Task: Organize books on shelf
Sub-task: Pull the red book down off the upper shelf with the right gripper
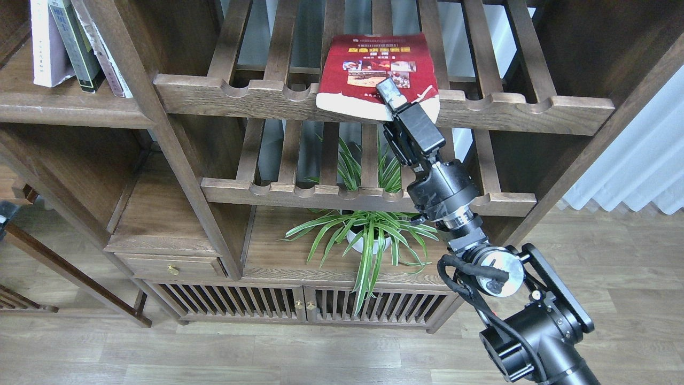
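The red book (pixel 374 67) with small cover photos lies on the upper slatted rack, its curled front corner hanging over the notched rail. My right gripper (pixel 391 100) reaches up from the lower right and is shut on the book's front edge, one finger on the cover. A pale lavender-white book (pixel 45 48) and a black-edged book with a green panel (pixel 79 51) stand on the flat dark-brown shelf (pixel 69 111) at the top left, with another thin book (pixel 109 59) leaning beside them. My left gripper just shows at the left edge.
A second slatted rack (pixel 368 200) runs below the first one. A potted spider plant (pixel 366 235) stands under it, close to my right forearm. A cabinet upright (pixel 160 123) separates the plank shelf from the racks. Low slatted doors (pixel 299 305) sit near the floor.
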Robot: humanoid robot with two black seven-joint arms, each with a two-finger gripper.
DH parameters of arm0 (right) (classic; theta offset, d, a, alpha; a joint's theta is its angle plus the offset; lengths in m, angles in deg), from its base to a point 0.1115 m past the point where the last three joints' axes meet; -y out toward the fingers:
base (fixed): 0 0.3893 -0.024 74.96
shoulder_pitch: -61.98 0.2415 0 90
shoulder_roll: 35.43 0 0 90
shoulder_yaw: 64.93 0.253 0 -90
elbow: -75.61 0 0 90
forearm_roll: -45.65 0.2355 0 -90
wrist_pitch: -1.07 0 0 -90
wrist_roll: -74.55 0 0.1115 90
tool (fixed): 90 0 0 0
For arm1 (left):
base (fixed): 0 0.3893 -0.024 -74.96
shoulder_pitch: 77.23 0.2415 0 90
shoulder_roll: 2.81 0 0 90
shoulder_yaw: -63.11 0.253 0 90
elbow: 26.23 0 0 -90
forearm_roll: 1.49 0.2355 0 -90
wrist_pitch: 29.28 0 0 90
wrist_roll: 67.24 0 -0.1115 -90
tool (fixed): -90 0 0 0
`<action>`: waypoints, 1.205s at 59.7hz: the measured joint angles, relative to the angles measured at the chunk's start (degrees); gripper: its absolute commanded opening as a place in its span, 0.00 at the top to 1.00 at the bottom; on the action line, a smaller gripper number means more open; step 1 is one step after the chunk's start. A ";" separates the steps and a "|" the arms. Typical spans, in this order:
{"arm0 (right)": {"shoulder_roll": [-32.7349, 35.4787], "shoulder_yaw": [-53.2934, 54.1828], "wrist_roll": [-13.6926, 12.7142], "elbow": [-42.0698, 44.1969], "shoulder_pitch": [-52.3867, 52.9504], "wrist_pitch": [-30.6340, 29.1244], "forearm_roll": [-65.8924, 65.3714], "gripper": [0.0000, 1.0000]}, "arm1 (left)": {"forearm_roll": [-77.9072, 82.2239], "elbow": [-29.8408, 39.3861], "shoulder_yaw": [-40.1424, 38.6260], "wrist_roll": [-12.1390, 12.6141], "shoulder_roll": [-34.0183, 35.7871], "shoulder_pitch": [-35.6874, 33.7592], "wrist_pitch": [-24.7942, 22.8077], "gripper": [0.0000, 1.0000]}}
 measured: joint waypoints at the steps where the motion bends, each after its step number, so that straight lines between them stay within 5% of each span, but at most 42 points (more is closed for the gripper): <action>1: 0.00 -0.05 -0.01 -0.03 -0.04 -0.21 0.01 0.96 | -0.01 0.00 0.00 -0.02 0.00 0.00 0.00 0.01; 15: 0.78 -3.31 -0.60 -0.85 -2.08 -6.86 0.06 0.97 | -6.51 -0.15 4.05 -1.09 0.33 0.12 -0.02 0.01; 30: 3.00 -10.22 -0.65 -1.56 -8.70 -7.16 -0.41 0.97 | -19.04 1.49 18.65 -1.62 1.97 -0.29 -0.02 0.01; 50: 7.36 -17.07 -0.70 -0.95 -17.99 -7.17 -1.16 0.97 | -21.26 8.05 29.61 -8.38 1.65 -0.43 -0.02 0.01; 72: 9.01 -20.97 -2.93 0.92 -21.85 -7.13 -3.27 0.97 | -21.29 13.42 37.51 -9.02 -3.66 -1.44 -0.02 0.01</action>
